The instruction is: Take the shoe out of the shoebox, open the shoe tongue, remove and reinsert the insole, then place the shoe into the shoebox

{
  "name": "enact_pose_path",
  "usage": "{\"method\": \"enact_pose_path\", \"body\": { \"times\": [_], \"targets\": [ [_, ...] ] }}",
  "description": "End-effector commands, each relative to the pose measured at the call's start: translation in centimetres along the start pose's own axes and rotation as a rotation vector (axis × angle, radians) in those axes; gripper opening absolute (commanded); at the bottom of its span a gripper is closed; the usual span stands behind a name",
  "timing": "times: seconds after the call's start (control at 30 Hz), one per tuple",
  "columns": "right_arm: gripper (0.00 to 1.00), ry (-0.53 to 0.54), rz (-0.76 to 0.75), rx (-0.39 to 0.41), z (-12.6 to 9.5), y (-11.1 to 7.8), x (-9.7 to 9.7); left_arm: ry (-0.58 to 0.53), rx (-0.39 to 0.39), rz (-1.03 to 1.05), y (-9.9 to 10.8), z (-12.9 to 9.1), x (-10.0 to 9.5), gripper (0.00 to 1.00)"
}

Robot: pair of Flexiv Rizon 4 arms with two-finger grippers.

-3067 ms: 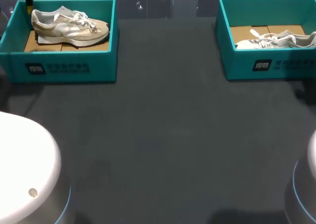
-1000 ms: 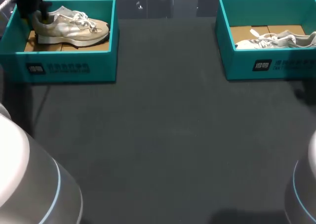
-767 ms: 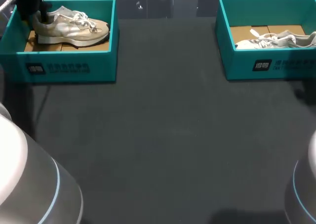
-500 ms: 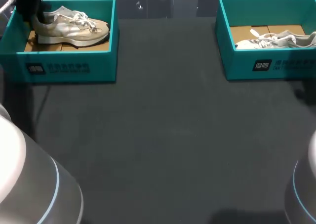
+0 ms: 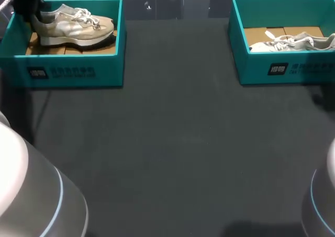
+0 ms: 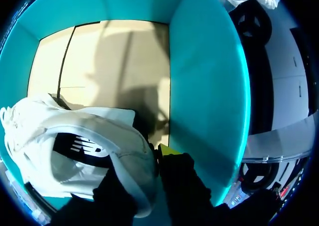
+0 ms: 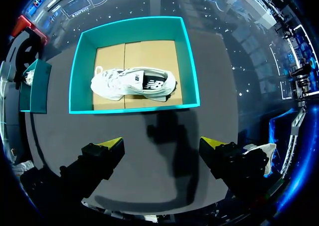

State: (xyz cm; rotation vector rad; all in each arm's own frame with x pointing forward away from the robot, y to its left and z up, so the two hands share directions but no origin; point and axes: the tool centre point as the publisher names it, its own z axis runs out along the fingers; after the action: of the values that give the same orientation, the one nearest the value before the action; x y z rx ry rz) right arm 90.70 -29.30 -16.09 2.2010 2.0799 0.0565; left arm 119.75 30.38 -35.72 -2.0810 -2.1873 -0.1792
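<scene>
Dark worktop (image 5: 178, 143): left end effector (image 6: 149, 161) pinches the heel collar of the beige laced sneaker (image 5: 73, 25) inside the teal cardboard shoebox (image 5: 73, 72), likely for lifting out; right end effector (image 7: 162, 146) hangs spread wide.

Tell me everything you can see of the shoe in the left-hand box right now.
The shoe is a cream and beige low-top trainer with white laces, a thick pale midsole and a dark outsole. A dark insole shows through its opening. The upper looks like mesh with suede-like panels. It sits upright inside the teal shoebox, over the cardboard liner, toe toward the table's middle and heel at the box's outer end. The left gripper pinches its heel collar from both sides.
</scene>
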Motion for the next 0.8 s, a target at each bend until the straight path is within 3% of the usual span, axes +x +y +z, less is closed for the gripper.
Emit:
{"method": "enact_pose_path", "body": {
  "times": [0.03, 0.6, 0.8],
  "targets": [
    [1.0, -0.002, 0.0, 0.0, 0.0, 0.0, 0.0, -0.005, 0.011, -0.005, -0.3, -2.1, 0.9, 0.0],
    [1.0, -0.002, 0.0, 0.0, 0.0, 0.0, 0.0, 0.018, -0.014, -0.066, -2.8, -13.3, 3.0, 0.0],
    [1.0, -0.002, 0.0, 0.0, 0.0, 0.0, 0.0, 0.049, -0.077, -0.085, -4.1, -16.7, 2.7, 0.0]
  ]
}}
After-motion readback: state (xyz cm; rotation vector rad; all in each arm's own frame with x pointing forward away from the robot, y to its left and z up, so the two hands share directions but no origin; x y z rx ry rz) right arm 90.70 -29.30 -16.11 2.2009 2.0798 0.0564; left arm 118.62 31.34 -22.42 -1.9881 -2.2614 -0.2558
